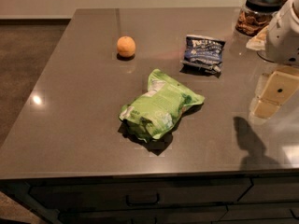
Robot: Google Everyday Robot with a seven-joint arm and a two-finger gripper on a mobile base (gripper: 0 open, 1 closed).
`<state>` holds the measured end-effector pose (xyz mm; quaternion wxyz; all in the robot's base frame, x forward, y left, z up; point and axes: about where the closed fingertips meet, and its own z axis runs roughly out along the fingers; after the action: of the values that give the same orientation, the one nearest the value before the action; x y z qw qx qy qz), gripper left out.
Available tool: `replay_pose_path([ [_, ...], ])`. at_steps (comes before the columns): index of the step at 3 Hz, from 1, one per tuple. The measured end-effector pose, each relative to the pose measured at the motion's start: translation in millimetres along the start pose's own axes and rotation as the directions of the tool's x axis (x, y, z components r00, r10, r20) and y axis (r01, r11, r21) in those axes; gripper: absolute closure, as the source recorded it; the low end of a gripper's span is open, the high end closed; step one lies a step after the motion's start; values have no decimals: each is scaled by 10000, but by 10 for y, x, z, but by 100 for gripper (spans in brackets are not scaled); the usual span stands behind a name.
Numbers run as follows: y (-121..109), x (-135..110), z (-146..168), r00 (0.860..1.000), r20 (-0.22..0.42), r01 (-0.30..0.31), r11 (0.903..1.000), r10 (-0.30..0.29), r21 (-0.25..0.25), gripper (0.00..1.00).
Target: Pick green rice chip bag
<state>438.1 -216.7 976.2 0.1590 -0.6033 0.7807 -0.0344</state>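
The green rice chip bag (160, 105) lies untouched near the middle of the dark countertop (70, 125). Behind it, well apart, sit a dark blue snack bag (202, 53) and an orange (126, 46). The gripper (273, 94) hangs near the right edge, clear of the bag; it stands wide open, and nothing shows in it. The reach likely comes first: descend over the puffy middle and pinch across the narrower width, so the foil cannot slip.
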Motion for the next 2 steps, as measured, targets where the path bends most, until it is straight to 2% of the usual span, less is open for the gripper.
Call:
replay_pose_path([
  [1, -3, -4, -3, 10000, 9, 5, 10000, -5, 18, 0],
  [2, -110, -218, 157, 9971, 642, 417, 9988, -399, -266, 0],
])
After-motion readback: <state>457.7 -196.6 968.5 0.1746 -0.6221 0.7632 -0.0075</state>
